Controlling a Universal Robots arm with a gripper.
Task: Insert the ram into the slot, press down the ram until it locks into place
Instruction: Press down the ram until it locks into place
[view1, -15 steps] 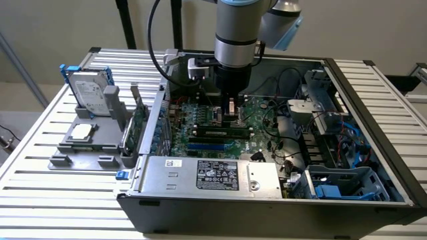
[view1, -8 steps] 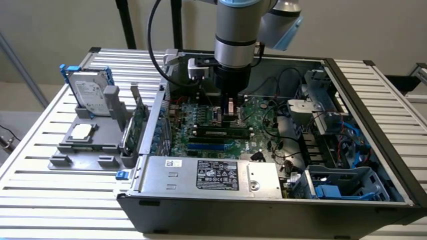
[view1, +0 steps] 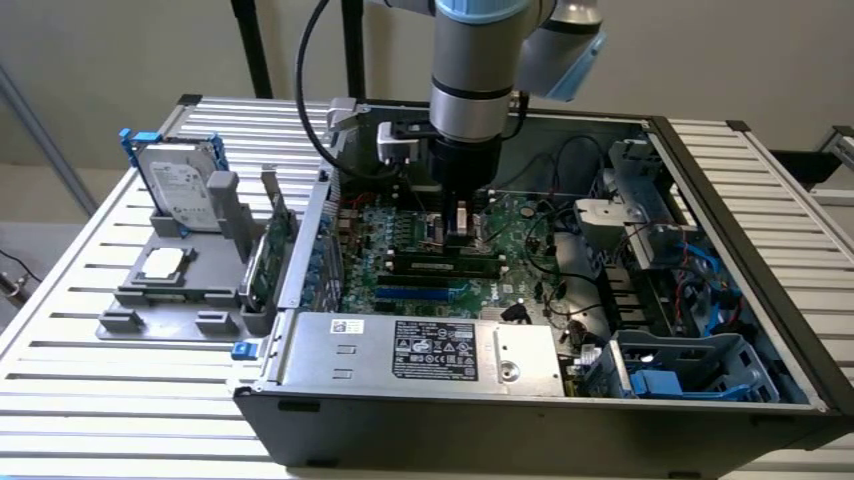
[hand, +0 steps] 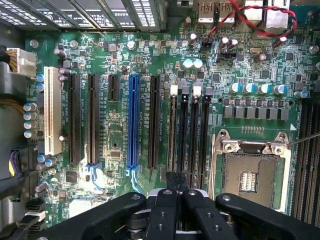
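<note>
Finds the arm (view1: 470, 90) reaching straight down into an open computer case (view1: 747, 330) on a slatted table (view1: 120, 400), with the gripper (view1: 461, 236) low over the green motherboard (view1: 400, 225). In the wrist view, shows the gripper (hand: 176, 186) clenched: two dark fingers (hand: 162, 215) drawn together at the tips, with nothing visible between them. Places that closed tip over one end of four long black slots (hand: 193, 130) running side by side, each with a small latch at its far end. Sets those slots between a longer black socket beside the blue socket (hand: 132, 120) on one flank and the square metal-framed processor socket (hand: 250, 172) on the other. In the exterior view, puts the ram (view1: 441, 265) lengthwise along the board among the long sockets, pale label facing the camera, just nearer the camera than the gripper and just beyond the blue socket (view1: 416, 293). Cannot tell whether the gripper touches the ram, which of the slots holds it, or whether the end latches are closed. Elsewhere, shows a hard drive (view1: 180, 185) upright on a grey holder (view1: 167, 275) toward the exterior view's left, outside the case, with a green card (view1: 278, 240) standing on edge beside it. Also shows a labelled metal power supply (view1: 427, 350) along the case's near wall and red and black wires (hand: 250, 20) by the board's rear ports.
</note>
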